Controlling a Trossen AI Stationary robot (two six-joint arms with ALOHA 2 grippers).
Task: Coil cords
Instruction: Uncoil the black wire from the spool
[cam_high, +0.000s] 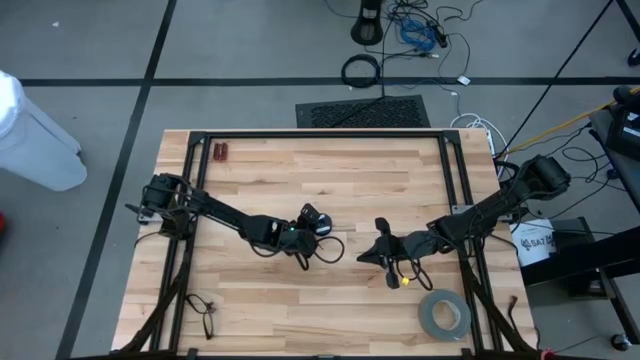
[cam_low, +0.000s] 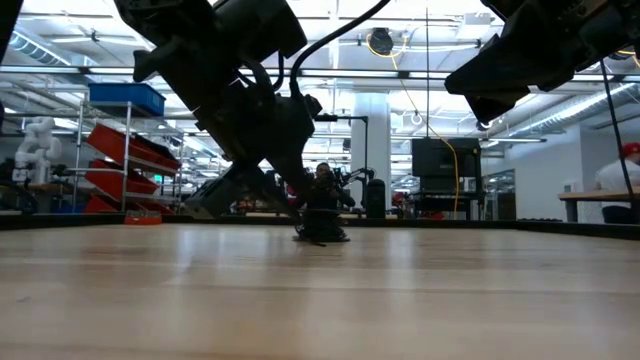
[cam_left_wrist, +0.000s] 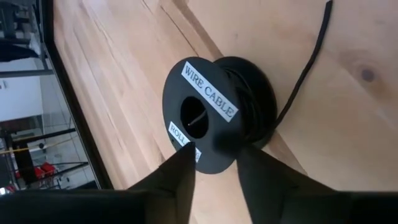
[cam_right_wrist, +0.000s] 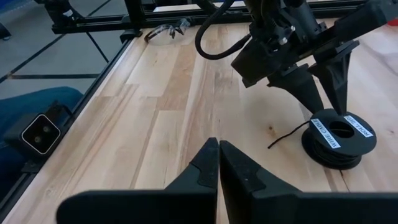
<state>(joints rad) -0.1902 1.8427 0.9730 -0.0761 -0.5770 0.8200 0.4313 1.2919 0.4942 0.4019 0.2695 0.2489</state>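
Lying flat on the wooden table (cam_high: 300, 170), a small black spool (cam_left_wrist: 214, 115) labelled "WIRE CABLE" is sitting directly ahead of the left fingers (cam_left_wrist: 214, 180), its thin black cord (cam_left_wrist: 305, 68) trailing loose across the boards beyond it. Those fingers are standing spread, one tip on each side of the spool's near rim, not yet pinching it. The right fingers (cam_right_wrist: 219, 165) are pressing together, holding nothing, hovering well apart from the spool.

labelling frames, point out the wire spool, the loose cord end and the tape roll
wire spool (cam_left_wrist: 211, 121): left wrist view, labelled top flange.
loose cord end (cam_right_wrist: 287, 134): right wrist view, mid strand.
tape roll (cam_high: 431, 316): high view, grey ring's left side.
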